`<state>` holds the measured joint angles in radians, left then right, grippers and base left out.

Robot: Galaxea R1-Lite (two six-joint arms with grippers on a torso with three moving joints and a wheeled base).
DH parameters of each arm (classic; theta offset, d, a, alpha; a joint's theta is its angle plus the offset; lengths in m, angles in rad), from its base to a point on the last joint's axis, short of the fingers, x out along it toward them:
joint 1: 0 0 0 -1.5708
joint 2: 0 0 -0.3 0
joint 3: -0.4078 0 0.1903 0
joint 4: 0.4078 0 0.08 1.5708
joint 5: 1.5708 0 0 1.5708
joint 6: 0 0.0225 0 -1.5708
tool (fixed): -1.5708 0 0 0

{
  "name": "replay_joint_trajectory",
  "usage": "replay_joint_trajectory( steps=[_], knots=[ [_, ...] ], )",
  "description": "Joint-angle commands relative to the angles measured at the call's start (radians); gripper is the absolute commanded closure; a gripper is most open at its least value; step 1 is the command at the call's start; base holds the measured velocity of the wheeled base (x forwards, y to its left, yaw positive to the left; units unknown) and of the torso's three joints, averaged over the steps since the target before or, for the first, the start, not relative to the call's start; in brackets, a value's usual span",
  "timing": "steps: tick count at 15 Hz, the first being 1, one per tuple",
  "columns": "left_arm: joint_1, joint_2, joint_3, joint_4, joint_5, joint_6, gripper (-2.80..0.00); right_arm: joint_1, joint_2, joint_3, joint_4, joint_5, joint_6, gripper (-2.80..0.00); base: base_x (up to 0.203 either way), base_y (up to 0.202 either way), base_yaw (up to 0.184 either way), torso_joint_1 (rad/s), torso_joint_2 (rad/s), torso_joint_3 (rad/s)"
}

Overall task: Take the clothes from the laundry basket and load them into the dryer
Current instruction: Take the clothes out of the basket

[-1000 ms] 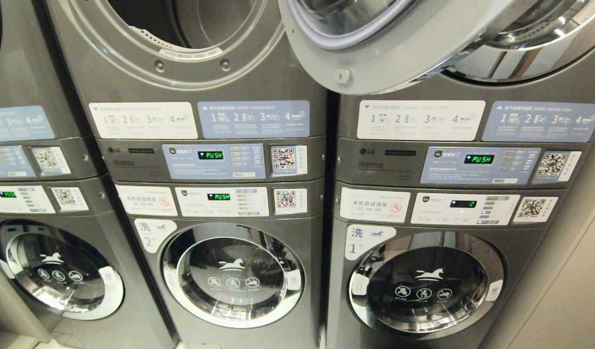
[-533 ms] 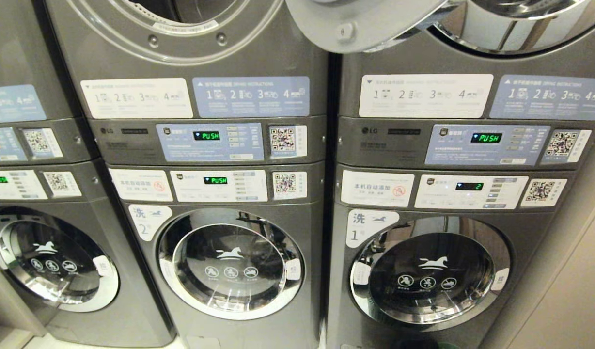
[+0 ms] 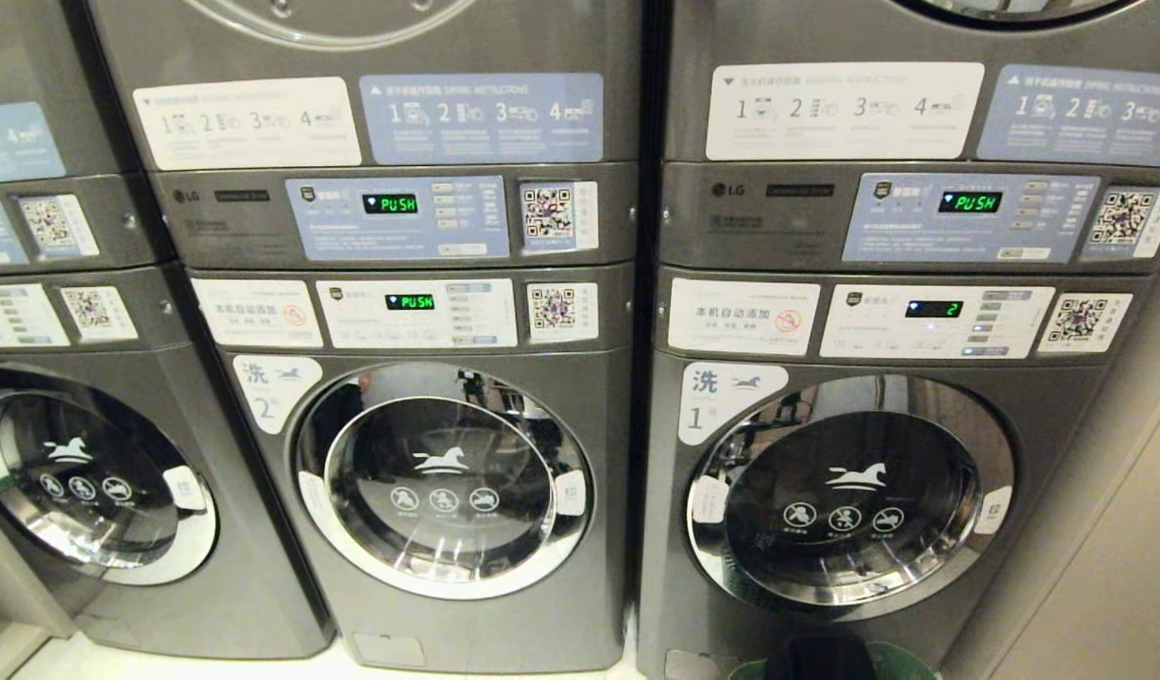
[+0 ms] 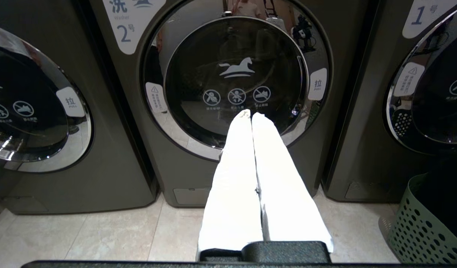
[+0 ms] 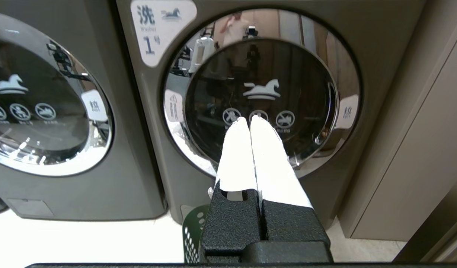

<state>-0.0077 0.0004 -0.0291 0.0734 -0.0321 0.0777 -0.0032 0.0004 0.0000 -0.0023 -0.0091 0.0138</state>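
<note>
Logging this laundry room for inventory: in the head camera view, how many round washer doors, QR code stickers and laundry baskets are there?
Round washer doors: 3
QR code stickers: 6
Laundry basket: 1, green, partly in view
Total: 10

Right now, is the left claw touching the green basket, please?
Apart. The left wrist view shows the left claw before washer 2, floor separating it from the basket.
</note>
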Motion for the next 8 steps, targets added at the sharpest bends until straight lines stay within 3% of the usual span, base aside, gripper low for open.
replay_joint_trajectory(
  steps=[1, 8],
  knots=[
    [0.0, 0.0, 0.0, 0.0, 0.0, 0.001, 0.0, 0.0, 0.0, 0.0, -0.001, 0.0, 0.001, 0.0, 0.0, 0.0, 0.0, -0.178, 0.5, 0.331],
    [0.0, 0.0, 0.0, 0.001, 0.0, 0.001, 0.0, 0.0, 0.0, 0.0, -0.001, 0.0, 0.0, 0.0, 0.0, 0.0, 0.0, -0.143, 0.48, 0.341]
  ],
)
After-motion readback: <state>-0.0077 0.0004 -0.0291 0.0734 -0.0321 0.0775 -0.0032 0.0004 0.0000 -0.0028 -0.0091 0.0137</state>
